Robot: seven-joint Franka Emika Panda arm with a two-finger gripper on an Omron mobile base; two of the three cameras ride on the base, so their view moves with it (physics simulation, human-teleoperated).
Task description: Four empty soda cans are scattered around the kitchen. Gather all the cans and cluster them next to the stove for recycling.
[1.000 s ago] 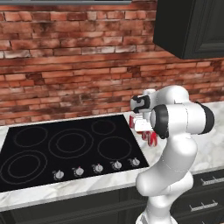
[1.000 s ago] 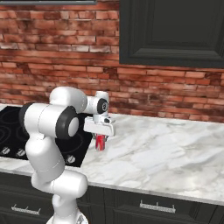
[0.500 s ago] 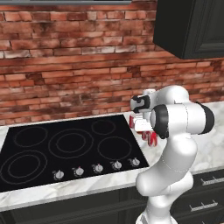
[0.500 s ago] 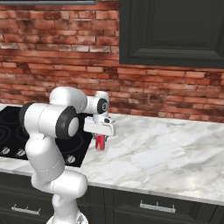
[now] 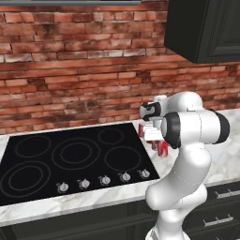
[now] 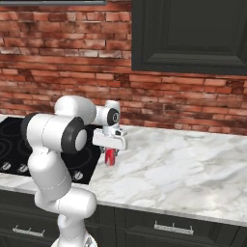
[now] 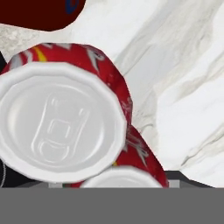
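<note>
Your gripper hangs low over the soda cans, which stand upright on the marble tabletop just right of the stove — that's the recycling cluster forming. Jaws look parted around the top can, but I cannot tell for sure.

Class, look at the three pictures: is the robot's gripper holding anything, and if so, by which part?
It cannot be told. The gripper hangs just above the soda cans beside the stove, but the fingertips are hidden.
</note>
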